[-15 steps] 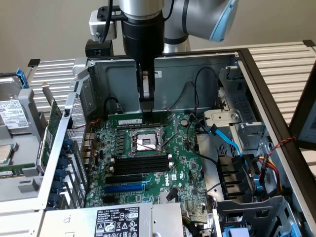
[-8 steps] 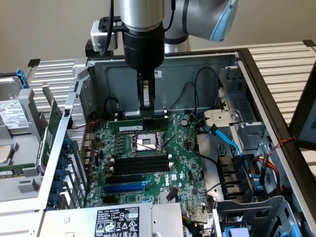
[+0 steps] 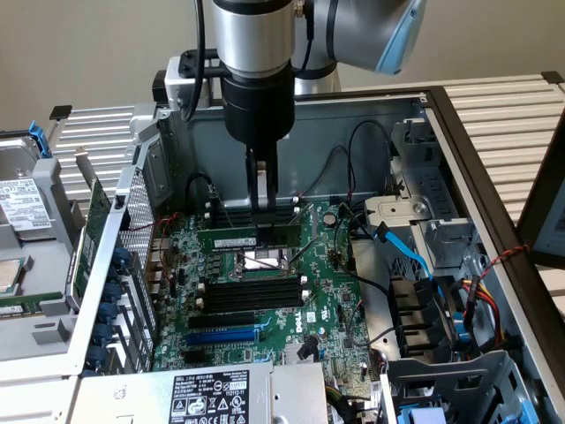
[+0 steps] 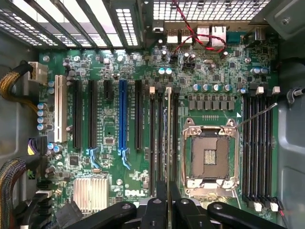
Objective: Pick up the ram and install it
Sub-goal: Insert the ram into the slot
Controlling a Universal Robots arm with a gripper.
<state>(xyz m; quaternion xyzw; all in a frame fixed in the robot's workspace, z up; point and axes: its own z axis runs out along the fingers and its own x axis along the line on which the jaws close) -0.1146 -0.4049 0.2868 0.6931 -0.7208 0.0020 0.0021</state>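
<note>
Beige wall point(image 3: 88, 44), slatted table point(image 3: 503, 110)

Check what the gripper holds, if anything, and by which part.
The gripper holds the ram by its upper long edge, near mid-length.

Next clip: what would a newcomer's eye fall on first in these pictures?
The gripper hangs inside an open computer case, shut on the ram, a thin green stick with a white label. The stick runs along the black memory slots beside the bare CPU socket in the middle of the green motherboard. In the exterior view, a blue expansion slot stands out nearer the camera.
</note>
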